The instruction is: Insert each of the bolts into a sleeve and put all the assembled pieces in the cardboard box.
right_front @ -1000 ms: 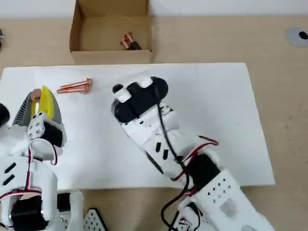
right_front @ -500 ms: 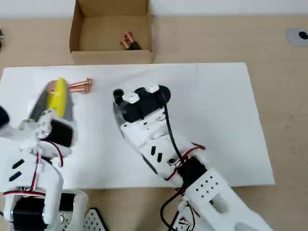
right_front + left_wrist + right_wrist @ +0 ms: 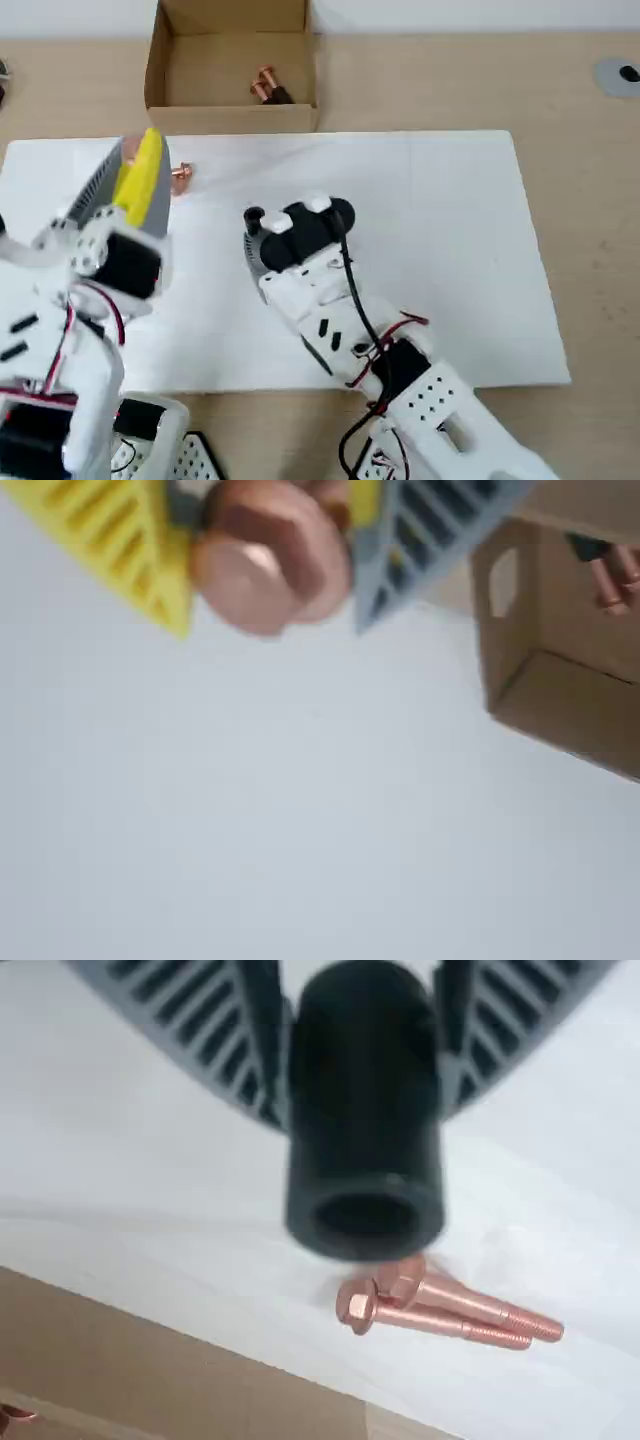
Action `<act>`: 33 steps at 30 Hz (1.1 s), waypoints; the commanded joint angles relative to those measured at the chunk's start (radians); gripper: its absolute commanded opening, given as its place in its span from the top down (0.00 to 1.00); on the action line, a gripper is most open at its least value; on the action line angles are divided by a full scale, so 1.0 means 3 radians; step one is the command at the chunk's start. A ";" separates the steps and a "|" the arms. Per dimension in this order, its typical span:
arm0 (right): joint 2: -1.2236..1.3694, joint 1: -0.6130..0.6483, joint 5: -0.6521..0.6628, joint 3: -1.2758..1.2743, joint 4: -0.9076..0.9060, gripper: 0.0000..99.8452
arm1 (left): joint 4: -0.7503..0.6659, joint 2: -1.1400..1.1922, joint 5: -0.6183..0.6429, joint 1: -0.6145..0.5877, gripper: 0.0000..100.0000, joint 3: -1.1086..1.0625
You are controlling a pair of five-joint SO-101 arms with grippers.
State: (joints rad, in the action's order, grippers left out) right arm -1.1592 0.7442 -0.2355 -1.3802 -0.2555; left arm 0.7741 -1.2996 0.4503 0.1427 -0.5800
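currently, i judge the task partly done: assembled pieces [image 3: 268, 87] lie in the cardboard box [image 3: 232, 118], upper centre-left of the high view. the left claw [image 3: 272, 605] is clenched on a bolt [image 3: 265, 565] at the upper left of the white sheet [image 3: 450, 250] on the table [image 3: 585, 200]. the right claw [image 3: 362, 1090] grips a black sleeve [image 3: 365, 1190] mid-sheet. two loose bolts [image 3: 440, 1310] lie beside the left claw. remaining: insert the held bolt, assemble the others, box all.

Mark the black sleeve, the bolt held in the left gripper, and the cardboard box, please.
black sleeve [image 3: 365, 1110], right wrist view, on its side wall.
bolt [image 3: 270, 565], left wrist view, on its hex head.
cardboard box [image 3: 232, 119], high view, on the wall nearest the arms.
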 commanded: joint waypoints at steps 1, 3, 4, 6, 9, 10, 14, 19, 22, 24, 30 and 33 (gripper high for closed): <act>-0.0222 0.0054 -0.0031 -0.0028 0.0087 0.99 | -0.0051 0.0381 0.0286 0.0051 0.99 0.0317; -0.0299 0.0054 -0.0031 -0.0054 0.0087 0.99 | -0.0026 0.0504 0.0353 0.0066 0.99 0.0327; -0.0325 0.0054 -0.0031 -0.0054 0.0082 0.99 | 0.0031 0.0534 0.0353 0.0123 0.99 0.0343; -0.0371 0.0054 -0.0031 -0.0054 0.0082 0.99 | 0.0148 0.0540 0.0363 0.0276 0.99 0.0343; -0.0386 0.0054 -0.0031 -0.0054 0.0082 0.99 | 0.0302 0.0540 0.0368 0.0460 0.99 0.0348; -0.0386 0.0054 -0.0031 -0.0059 0.0082 0.99 | 0.0332 0.0540 0.0368 0.0486 0.99 0.0348; -0.0386 0.0054 -0.0031 -0.0059 0.0077 0.99 | 0.0363 0.0540 0.0368 0.0486 0.99 0.0348; -0.0386 0.0054 -0.0102 -0.0054 0.0077 0.99 | 0.0348 0.0550 0.0373 0.0486 0.99 0.0399; -0.0386 0.0054 -0.0194 -0.0054 0.0077 0.99 | 0.0332 0.0560 0.0450 0.0491 0.99 0.0373; -0.0386 0.0049 -0.0215 -0.0054 0.0077 0.99 | 0.0245 0.0565 0.0460 0.0491 0.99 0.0292; -0.0386 0.0054 -0.0215 -0.0008 0.0082 0.99 | 0.0113 0.0560 0.0445 0.0491 0.99 0.0066; -0.0386 0.0054 -0.0215 0.0013 0.0082 0.99 | -0.0041 0.0560 0.0389 0.0491 0.99 -0.0087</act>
State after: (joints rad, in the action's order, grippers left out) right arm -1.2528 0.7442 -0.2908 -1.4001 -0.2555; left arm 0.8124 -1.1324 0.5792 0.2808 -0.5907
